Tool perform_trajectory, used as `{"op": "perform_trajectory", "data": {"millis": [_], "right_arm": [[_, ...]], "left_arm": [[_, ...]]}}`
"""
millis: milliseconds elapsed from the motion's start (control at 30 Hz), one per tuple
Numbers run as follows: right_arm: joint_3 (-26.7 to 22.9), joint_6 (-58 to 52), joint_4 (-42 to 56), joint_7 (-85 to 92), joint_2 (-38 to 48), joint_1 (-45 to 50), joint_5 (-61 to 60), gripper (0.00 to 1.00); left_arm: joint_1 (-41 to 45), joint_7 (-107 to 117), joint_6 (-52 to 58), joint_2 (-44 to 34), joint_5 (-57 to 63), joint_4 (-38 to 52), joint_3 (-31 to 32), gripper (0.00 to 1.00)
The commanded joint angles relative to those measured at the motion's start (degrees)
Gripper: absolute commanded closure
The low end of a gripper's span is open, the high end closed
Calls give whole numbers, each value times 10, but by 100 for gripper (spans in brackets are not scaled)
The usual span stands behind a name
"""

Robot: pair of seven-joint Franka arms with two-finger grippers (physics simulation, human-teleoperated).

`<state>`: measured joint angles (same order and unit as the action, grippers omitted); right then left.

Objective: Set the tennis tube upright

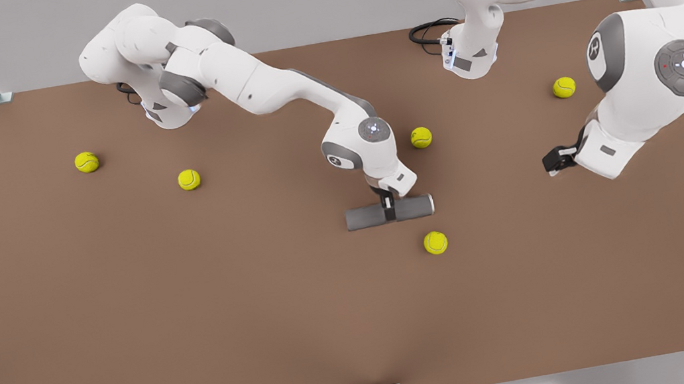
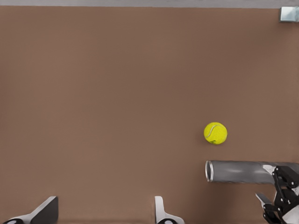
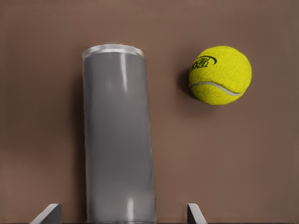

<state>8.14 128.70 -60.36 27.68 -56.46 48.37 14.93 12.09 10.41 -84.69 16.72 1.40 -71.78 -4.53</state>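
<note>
Brown table (image 1: 132, 315): right jaws straddle lying tennis tube (image 1: 364, 217), apart.

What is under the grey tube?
Just the brown table: the tennis tube lies flat on it. The open right gripper straddles its middle, hiding that part. The open left gripper waits apart.

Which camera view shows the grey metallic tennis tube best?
The front view: the whole grey metallic tennis tube lies flat, the right gripper straddling its middle. The right wrist view shows its rim end close; the left wrist view part.
</note>
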Motion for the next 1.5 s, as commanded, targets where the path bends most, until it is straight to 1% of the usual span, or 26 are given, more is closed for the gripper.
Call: {"op": "perform_trajectory", "data": {"millis": [0,33,67,100,133,167,200,267,300,333,367,400,433,500,567,600,633,700,767,800,933,1000,1133,1200,1367,1467], "right_arm": [[0,-49,-2,-22,38,-2,-26,0],[0,-77,-4,-22,63,-7,-27,0],[0,-154,-6,-21,122,-28,-30,0],[1,-246,-6,-22,178,-71,-43,0],[1,-322,-7,-24,215,-99,-42,0],[1,-418,-41,-68,277,-172,-43,0],[-16,-496,-50,-103,316,-220,-46,0],[-104,-570,-47,-104,342,-267,-70,0],[-152,-595,-43,-105,343,-300,-102,0],[-164,-620,-27,-104,343,-349,-123,0],[-173,-623,-31,-105,361,-376,-124,0],[-175,-622,-35,-111,386,-391,-118,0],[-175,-621,-57,-123,431,-406,-117,0],[-175,-624,-75,-160,492,-411,-118,0],[-175,-623,-139,-208,515,-418,-126,0],[-175,-604,-179,-214,485,-427,-126,0],[-175,-602,-173,-214,425,-438,-130,0],[-175,-594,-127,-214,370,-447,-136,0],[-175,-594,-102,-212,380,-446,-135,0],[-177,-594,-107,-210,405,-445,-136,0],[-176,-594,-128,-209,471,-452,-139,0],[-176,-588,-136,-209,478,-452,-139,0],[-175,-580,-148,-209,486,-455,-139,0],[-174,-578,-148,-210,485,-455,-139,0],[-175,-579,-141,-208,456,-456,-138,0],[-175,-579,-141,-208,453,-456,-139,0]], "left_arm": [[21,291,1,0,-7,2,0,0],[34,379,0,2,-8,2,0,0],[38,491,-5,4,-17,2,14,0],[41,559,-7,10,-29,2,21,0],[43,592,-15,14,-32,2,22,0],[46,645,-38,23,-33,2,22,0],[53,678,-54,30,-39,2,25,0],[82,818,-98,52,-45,3,32,0],[109,943,-137,69,-44,5,46,0],[139,1091,-189,86,-44,5,46,0],[170,1152,-228,106,-42,5,46,0],[192,1195,-242,118,-40,5,46,0],[210,1241,-264,135,-38,5,46,0],[210,1316,-308,167,-41,5,46,0],[210,1344,-348,180,-40,-3,46,0],[210,1350,-358,190,-41,-5,45,0],[211,1348,-371,190,-37,-24,45,0],[211,1333,-384,190,-35,-42,45,0],[214,1303,-419,180,-35,-100,45,0],[216,1303,-422,169,-34,-121,45,0],[229,1303,-433,147,-35,-169,45,0],[242,1303,-466,147,-35,-194,45,0],[247,1258,-475,147,-32,-223,45,0],[247,1258,-500,147,-32,-245,45,0],[254,1218,-513,160,-32,-265,45,0],[260,1209,-513,161,-32,-281,45,0]]}}
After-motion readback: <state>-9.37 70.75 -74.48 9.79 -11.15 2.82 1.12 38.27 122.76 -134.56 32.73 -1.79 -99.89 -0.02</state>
